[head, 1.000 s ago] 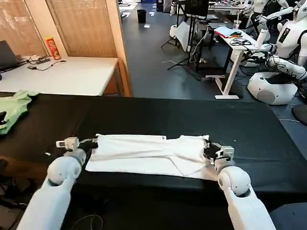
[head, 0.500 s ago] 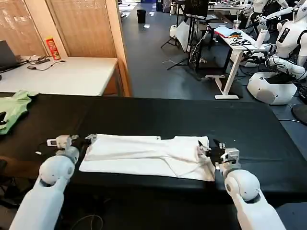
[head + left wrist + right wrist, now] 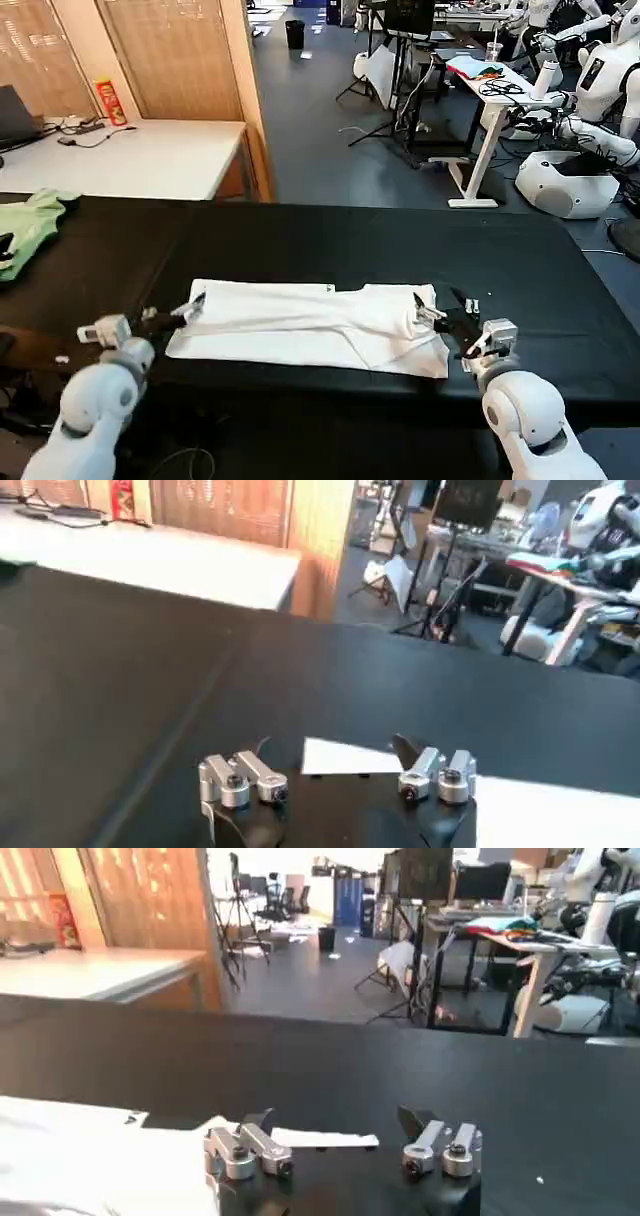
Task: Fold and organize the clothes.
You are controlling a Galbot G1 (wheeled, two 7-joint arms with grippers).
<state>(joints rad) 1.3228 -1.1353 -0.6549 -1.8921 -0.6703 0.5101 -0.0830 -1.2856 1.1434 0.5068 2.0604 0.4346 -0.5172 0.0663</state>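
Your shirt [image 3: 310, 325] lies folded into a long strip on the black table [image 3: 330, 240]. Left gripper [image 3: 180, 312] sits at the shirt's left end, right gripper [image 3: 445, 315] at its right end. Both are spread open, holding nothing.

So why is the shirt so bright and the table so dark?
In the head view the white T-shirt catches the room light, with its folds showing, while the black table soaks it up; in both wrist views the table also looks dull, with no glare.

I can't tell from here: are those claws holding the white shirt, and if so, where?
Nothing is held. Both the left claw and right claw are open at opposite ends of the folded T-shirt.
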